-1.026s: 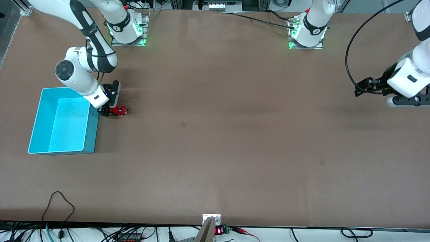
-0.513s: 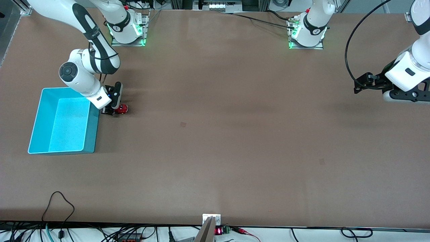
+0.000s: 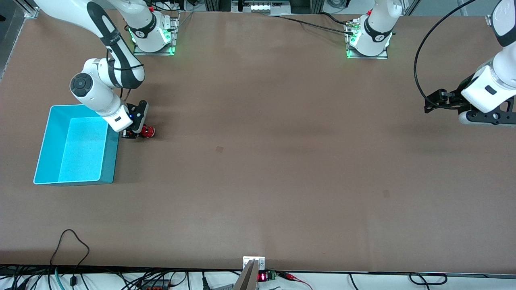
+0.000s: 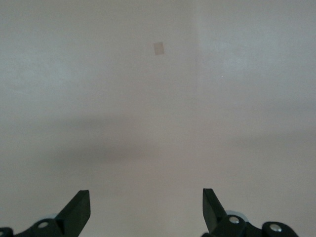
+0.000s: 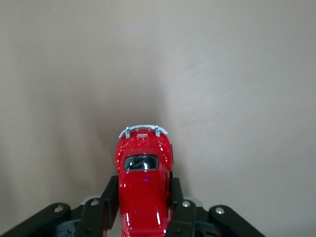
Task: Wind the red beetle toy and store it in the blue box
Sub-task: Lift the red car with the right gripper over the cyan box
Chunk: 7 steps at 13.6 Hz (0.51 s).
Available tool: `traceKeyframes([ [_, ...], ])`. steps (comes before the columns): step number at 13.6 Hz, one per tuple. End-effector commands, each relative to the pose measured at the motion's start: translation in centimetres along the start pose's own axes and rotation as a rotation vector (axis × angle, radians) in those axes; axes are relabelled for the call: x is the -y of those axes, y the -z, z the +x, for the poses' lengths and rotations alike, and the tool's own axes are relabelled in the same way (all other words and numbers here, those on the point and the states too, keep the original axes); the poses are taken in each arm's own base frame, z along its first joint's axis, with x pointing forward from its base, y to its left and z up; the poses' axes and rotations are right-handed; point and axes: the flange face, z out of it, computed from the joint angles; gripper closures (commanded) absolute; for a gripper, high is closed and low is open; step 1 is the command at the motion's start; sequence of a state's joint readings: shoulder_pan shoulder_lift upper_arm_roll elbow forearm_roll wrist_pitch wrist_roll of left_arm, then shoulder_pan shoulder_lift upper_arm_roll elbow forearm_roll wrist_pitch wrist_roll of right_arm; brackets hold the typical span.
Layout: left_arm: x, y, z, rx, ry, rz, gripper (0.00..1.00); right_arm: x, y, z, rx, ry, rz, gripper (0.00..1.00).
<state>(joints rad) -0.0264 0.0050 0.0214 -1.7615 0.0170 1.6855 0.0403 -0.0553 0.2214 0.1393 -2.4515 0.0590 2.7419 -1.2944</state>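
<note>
A light blue box [image 3: 48, 161] is sitting open-topped on the brown desk [image 3: 258, 161] at the right arm's end, its thin walls standing upright. Just beside the box, on the side toward the middle of the desk, the right gripper [image 3: 136, 132] is reaching down to the desk surface and clamping a small red toy car [image 3: 147, 131]. In the right wrist view the car [image 5: 144, 185] is sitting squarely between the two black fingers [image 5: 109, 195], which are pressing against both of its glossy sides, while its silvery bumper is pointing away from the gripper [image 5: 143, 197] over bare desk. The car is lying outside the box, close to the box's corner farthest from the front camera, and whether its wheels are touching the desk cannot be told.

A small dark square mark [image 3: 219, 149] is showing on the desk near the middle.

At the other end of the desk the left arm is waiting, its gripper [image 3: 433, 105] hanging in the air over bare desk near the edge. In the left wrist view its two black fingers [image 4: 79, 210] are standing wide apart with nothing between them, and the gripper [image 4: 145, 207] is looking down on plain desk surface.
</note>
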Motion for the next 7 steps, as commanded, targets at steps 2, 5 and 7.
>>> traceKeyframes([
  [2,1.9,0.5,0.8,0.037,0.005,0.008,0.0,-2.0,6.1,3.9,-0.052,-0.308,-0.045,1.0],
  [5,4.1,2.4,0.3,0.012,0.04,-0.017,0.0,-3.0,10.4,4.4,-0.039,-0.585,-0.018,1.0],
  [7,4.1,2.9,0.1,0.014,0.063,-0.017,0.0,-4.4,12.8,4.2,-0.019,-0.766,0.013,1.0],
])
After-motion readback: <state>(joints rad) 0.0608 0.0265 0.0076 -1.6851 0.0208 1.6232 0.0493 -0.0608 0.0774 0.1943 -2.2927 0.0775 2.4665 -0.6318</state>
